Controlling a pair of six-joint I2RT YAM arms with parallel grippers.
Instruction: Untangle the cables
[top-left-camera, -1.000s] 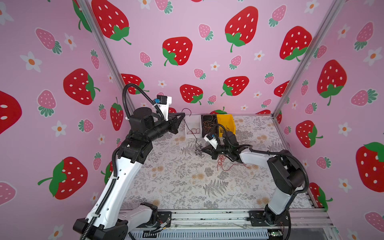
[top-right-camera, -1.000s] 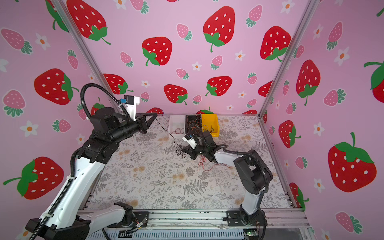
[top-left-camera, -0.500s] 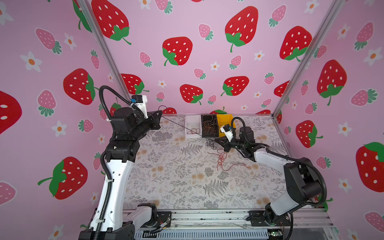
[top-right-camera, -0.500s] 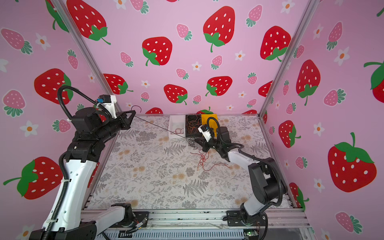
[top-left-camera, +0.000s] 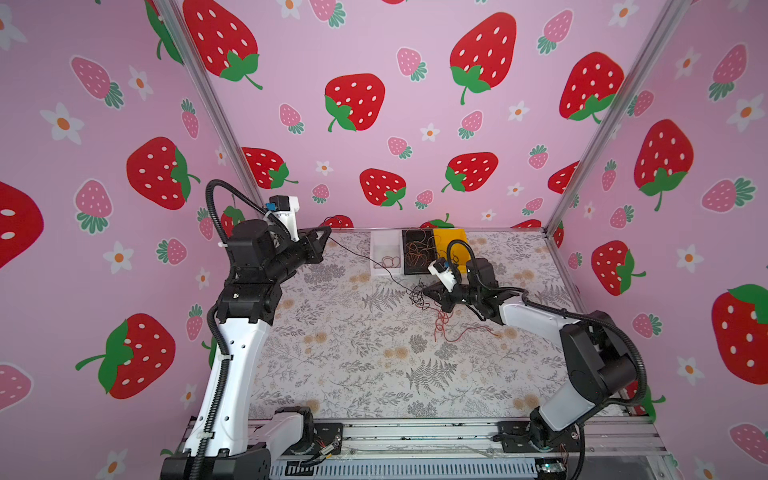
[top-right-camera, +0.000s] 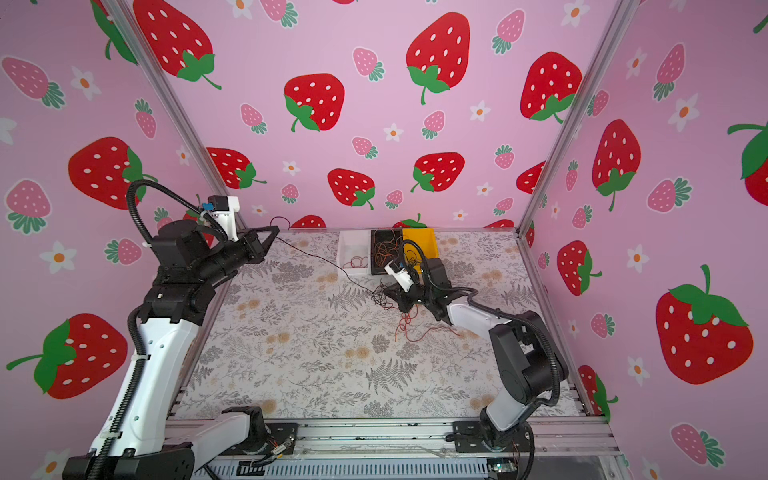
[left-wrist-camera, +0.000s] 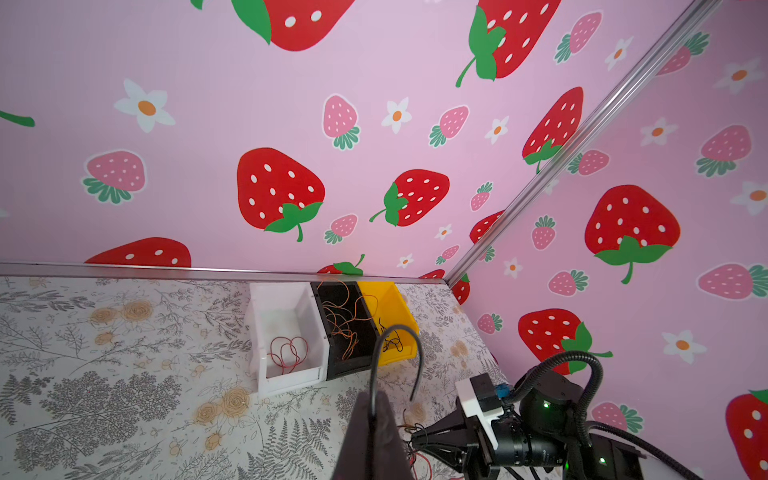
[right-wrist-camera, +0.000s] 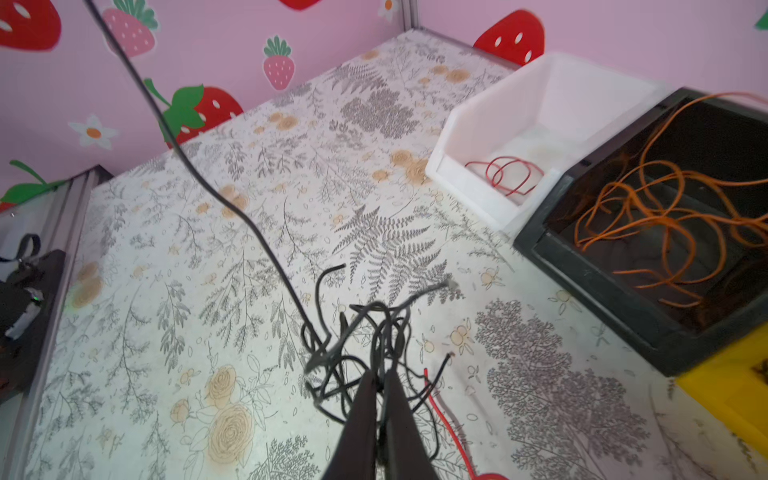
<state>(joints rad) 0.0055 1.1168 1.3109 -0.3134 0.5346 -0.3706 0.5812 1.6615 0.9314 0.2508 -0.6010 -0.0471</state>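
A tangle of black cables (top-left-camera: 417, 297) (top-right-camera: 378, 296) (right-wrist-camera: 361, 332) lies mid-table, with loose red cables (top-left-camera: 442, 324) (top-right-camera: 405, 326) just in front of it. My right gripper (top-left-camera: 425, 294) (top-right-camera: 387, 293) (right-wrist-camera: 379, 376) is low at the tangle, its jaws pinched on black strands with only a sliver of gap. One black cable (top-left-camera: 365, 259) (top-right-camera: 320, 257) (right-wrist-camera: 232, 203) runs slightly slack from the tangle up to my left gripper (top-left-camera: 328, 234) (top-right-camera: 274, 230) (left-wrist-camera: 372, 401). That gripper is raised at the back left and shut on the cable, whose free end curls past the fingertips.
Three bins stand against the back wall. The white bin (top-left-camera: 384, 243) (left-wrist-camera: 286, 299) holds a red cable, the black bin (top-left-camera: 417, 270) (right-wrist-camera: 623, 291) holds orange ones, and the yellow bin (top-left-camera: 451, 239) (left-wrist-camera: 395, 303) holds black ones. Pink walls close in the floral table (top-left-camera: 353, 365) on three sides.
My left gripper has swung left and back, drawing the black cable taut. My right gripper has shifted right with the tangle. In the last half second both have moved back toward each other, letting the cable slacken.
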